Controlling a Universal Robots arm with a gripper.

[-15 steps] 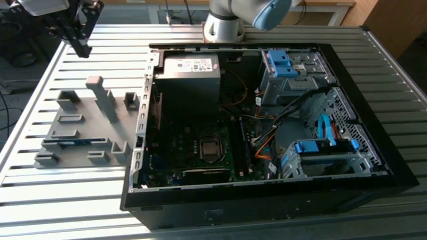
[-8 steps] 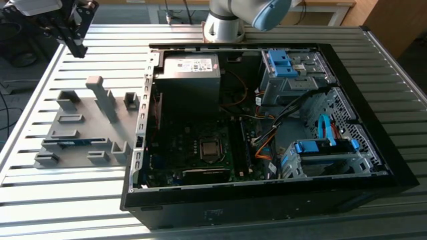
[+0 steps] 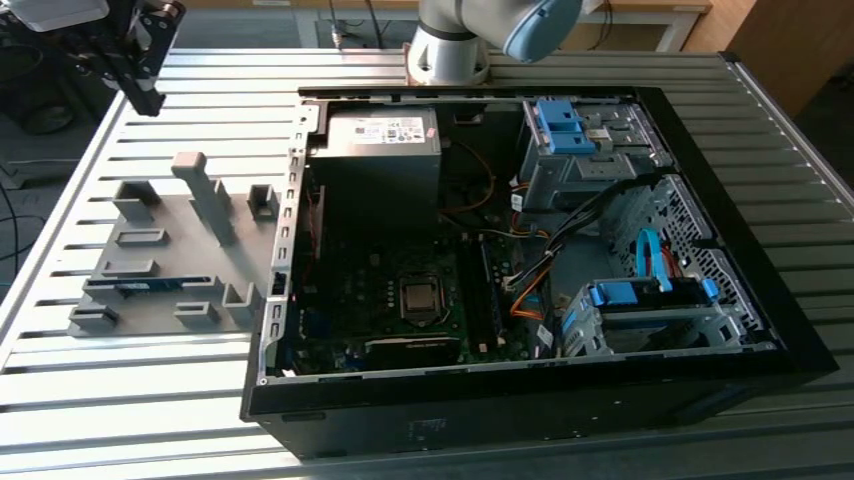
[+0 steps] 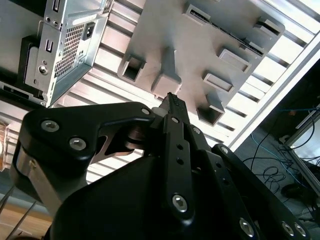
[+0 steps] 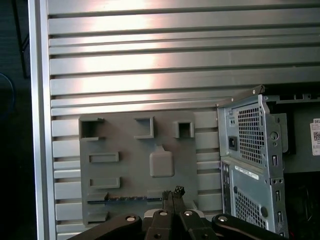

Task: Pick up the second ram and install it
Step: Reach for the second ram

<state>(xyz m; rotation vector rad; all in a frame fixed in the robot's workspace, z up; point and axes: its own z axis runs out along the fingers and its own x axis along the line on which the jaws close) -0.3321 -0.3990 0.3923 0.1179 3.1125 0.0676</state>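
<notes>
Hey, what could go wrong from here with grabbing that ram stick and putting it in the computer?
The second ram lies low in the grey holder, flanked by raised blocks, so the gripper might clip one coming down. In the case, loose cables beside the memory slots could snag it.

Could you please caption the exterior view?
Gripper hovers near the grey holder plate with the RAM stick, beside the open computer case.

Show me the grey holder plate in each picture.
Exterior view: holder plate at the exterior view's left of the computer case.
First wrist view: holder plate beyond the hand, beside the case.
Second wrist view: holder plate beyond the hand, beside the case.
Shared landmark: the case.
</notes>
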